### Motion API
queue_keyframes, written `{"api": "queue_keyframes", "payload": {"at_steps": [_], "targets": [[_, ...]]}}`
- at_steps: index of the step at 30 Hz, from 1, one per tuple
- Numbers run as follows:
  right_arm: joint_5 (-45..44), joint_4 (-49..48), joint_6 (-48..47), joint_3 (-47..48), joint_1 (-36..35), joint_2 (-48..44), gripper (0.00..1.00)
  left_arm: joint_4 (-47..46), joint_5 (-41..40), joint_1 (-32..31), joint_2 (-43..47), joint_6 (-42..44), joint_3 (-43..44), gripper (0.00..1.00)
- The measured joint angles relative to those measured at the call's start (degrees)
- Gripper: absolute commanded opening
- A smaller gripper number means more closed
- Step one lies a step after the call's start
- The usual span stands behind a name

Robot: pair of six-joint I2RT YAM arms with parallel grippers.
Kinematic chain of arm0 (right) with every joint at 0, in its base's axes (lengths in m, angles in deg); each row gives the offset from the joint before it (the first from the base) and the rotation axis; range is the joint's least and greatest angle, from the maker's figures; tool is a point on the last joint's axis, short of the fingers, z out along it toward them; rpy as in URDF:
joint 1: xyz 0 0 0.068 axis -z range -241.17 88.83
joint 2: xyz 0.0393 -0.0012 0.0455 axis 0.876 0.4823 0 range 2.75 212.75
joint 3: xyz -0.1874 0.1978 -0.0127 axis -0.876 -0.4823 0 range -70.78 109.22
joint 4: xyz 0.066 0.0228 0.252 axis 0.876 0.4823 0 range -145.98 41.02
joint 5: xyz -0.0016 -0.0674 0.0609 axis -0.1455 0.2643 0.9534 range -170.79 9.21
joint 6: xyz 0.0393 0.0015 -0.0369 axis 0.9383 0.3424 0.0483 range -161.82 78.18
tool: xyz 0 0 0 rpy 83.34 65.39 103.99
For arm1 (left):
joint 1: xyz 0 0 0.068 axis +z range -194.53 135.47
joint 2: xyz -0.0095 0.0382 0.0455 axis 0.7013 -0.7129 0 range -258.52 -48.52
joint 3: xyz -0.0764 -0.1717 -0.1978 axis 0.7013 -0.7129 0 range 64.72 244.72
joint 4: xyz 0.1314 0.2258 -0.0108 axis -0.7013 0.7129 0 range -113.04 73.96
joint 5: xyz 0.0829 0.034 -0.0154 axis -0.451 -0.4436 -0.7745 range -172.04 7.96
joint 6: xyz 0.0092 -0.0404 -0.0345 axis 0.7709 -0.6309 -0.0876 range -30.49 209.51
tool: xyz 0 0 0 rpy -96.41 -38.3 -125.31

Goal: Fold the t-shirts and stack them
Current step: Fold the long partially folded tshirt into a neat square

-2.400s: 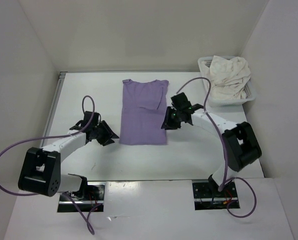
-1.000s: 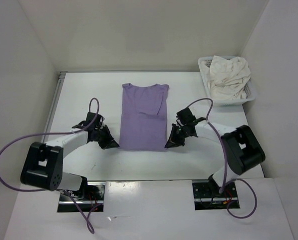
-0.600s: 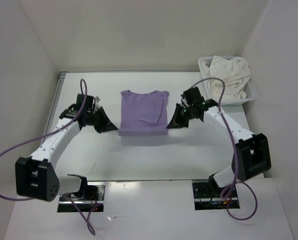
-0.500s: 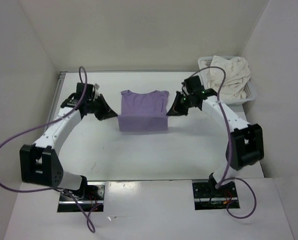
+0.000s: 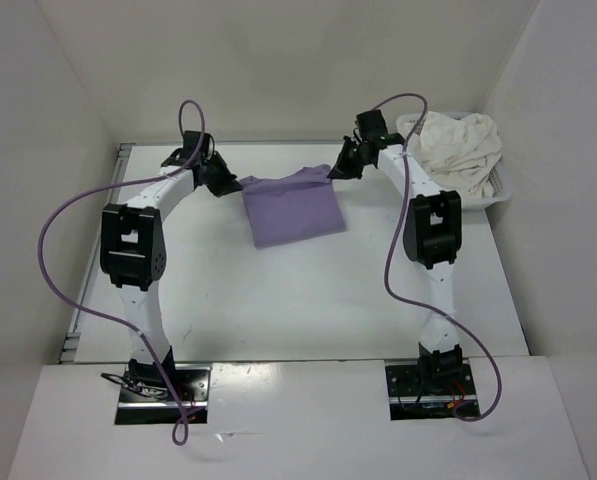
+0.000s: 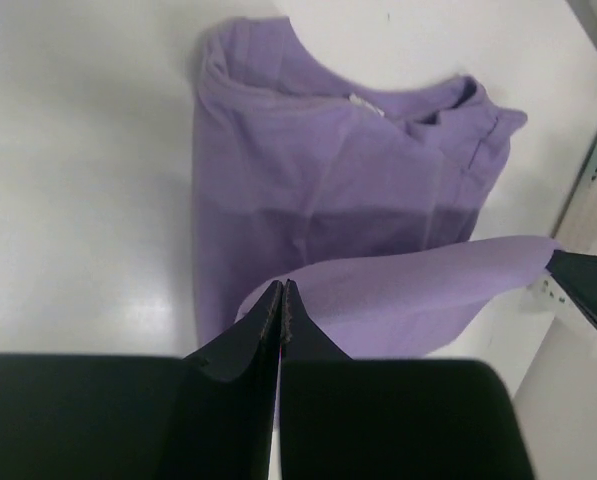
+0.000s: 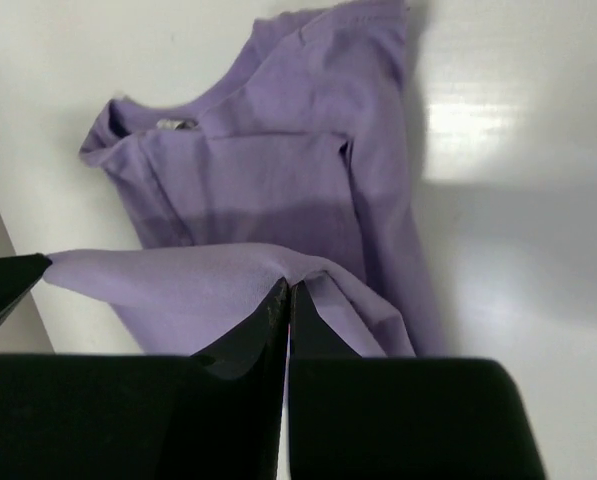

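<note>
The lavender t-shirt (image 5: 292, 208) lies at the far middle of the table, its near part lifted and doubled back over the rest. My left gripper (image 5: 234, 184) is shut on the left corner of that lifted hem (image 6: 398, 290), and my right gripper (image 5: 334, 172) is shut on the right corner (image 7: 178, 275). Both wrist views show the hem stretched taut between the two grippers above the collar end (image 6: 348, 100) of the shirt. A cream white t-shirt (image 5: 458, 148) sits crumpled in the basket at the far right.
The white mesh basket (image 5: 498, 190) stands at the far right corner, close to my right arm. The enclosure's back wall (image 5: 278, 70) rises just behind both grippers. Purple cables (image 5: 68, 215) loop off each arm.
Both grippers have carried the shirt's near hem away from the arm bases toward the back of the table, folding the shirt over itself. The arms are now stretched far out.
</note>
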Motion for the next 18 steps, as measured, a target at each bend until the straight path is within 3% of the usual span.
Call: {"api": "queue_keyframes", "payload": {"at_steps": [3,6,8,9,11,14,16,17,18], "targets": [[-0.28,0.81,0.07,6.36,0.07,5.90,0.02,-1.31,-1.18,0.31,-4.02,-0.96,3.58,0.02],[-0.11,1.44,0.50,13.70,0.17,11.52,0.15,-2.47,-2.89,0.37,-7.13,-2.25,6.43,0.10],[0.00,1.97,1.14,18.56,0.39,14.51,0.26,-3.32,-4.00,0.57,-7.91,-3.43,6.88,0.22],[0.04,2.21,1.44,21.03,0.55,15.85,0.32,-3.76,-4.57,0.81,-8.07,-4.02,6.88,0.39],[0.70,3.69,2.05,26.73,0.90,18.32,0.42,-5.38,-4.96,1.53,-8.09,-5.29,6.88,0.51],[1.64,5.81,1.92,32.85,1.33,19.58,0.38,-7.82,-5.51,3.13,-8.02,-6.69,6.91,0.50],[2.23,6.51,1.22,34.21,1.31,19.08,0.25,-8.96,-5.22,3.80,-7.72,-7.41,6.67,0.43],[2.47,6.54,0.74,33.38,1.27,18.32,0.14,-9.64,-5.01,4.02,-7.28,-7.50,6.10,0.43],[2.69,6.51,0.11,31.30,1.18,17.14,0.09,-10.12,-4.61,4.02,-6.51,-7.43,5.07,0.43]]}}
